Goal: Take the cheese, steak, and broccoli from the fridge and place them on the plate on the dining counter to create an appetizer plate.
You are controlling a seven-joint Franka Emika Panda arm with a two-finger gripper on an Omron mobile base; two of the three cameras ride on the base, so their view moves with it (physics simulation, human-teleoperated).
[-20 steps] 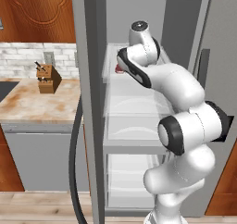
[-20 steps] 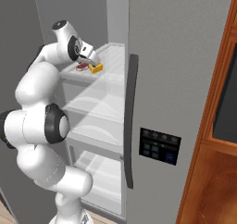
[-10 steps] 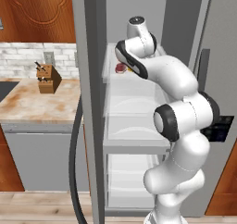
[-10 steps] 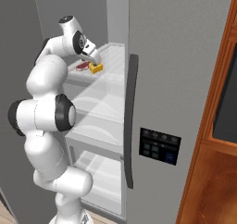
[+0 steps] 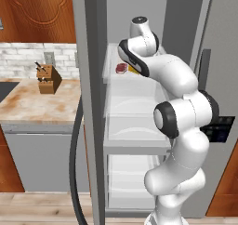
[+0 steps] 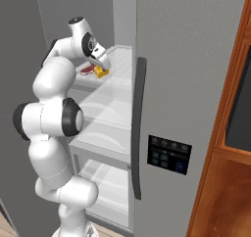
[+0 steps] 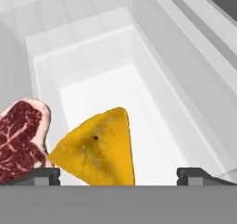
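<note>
The fridge (image 5: 186, 38) stands open with my arm reaching onto its upper white shelf. The yellow-orange cheese (image 7: 99, 149) wedge lies there with the red steak (image 7: 21, 140) touching it on one side. My gripper (image 7: 119, 176) is open right above the cheese, and its two dark fingertips (image 7: 44, 174) straddle the wedge without touching it. From the right base view, the gripper (image 6: 103, 63) hangs just over the cheese (image 6: 101, 73), beside the steak (image 6: 87, 70). The left base view has the steak (image 5: 122, 69) next to my wrist. The broccoli, plate and dining counter are out of view.
The open left fridge door (image 5: 88, 103) stands close beside the arm. The shut right door (image 6: 196, 84) carries a dark handle (image 6: 138, 128) and a control panel (image 6: 169, 154). Clear shelves and drawers sit below. A knife block (image 5: 46, 77) stands on the wall counter.
The hand has pushed deeper into the fridge and come down over the cheese. The jaws stayed open; cheese and steak have not moved.
</note>
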